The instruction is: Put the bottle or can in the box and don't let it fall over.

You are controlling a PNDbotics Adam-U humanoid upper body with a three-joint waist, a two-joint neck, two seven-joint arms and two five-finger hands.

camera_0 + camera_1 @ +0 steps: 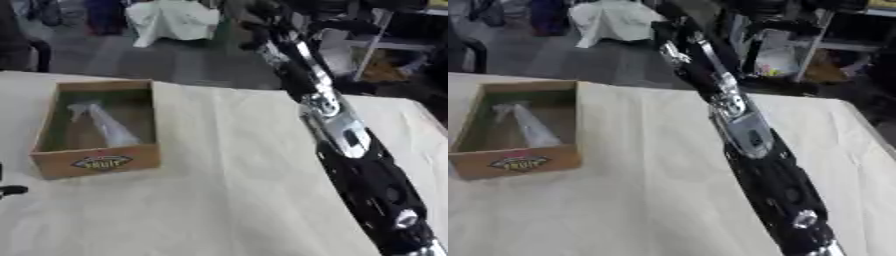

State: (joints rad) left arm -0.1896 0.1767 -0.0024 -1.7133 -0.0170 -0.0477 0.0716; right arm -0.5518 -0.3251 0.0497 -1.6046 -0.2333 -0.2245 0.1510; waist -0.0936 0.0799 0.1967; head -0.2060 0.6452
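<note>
**Bottle in the box, but is it upright?**

The right arm [359, 165] rises from lower right toward top centre; its hand is lost in the dark clutter there, fingers impossible to read. At centre left, the wooden box [96, 161] holds a clear bottle [103, 125], apparently leaning. Placement looks done; uprightness doubtful.

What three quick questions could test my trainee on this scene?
1. True or false: the clear plastic bottle is inside the open wooden box.
2. Which black-and-silver arm stretches across the cream-covered table? A) left B) right
3. Fill in: the box's front wall carries an oval ____.
Key: 1 true; 2 B; 3 label.
</note>
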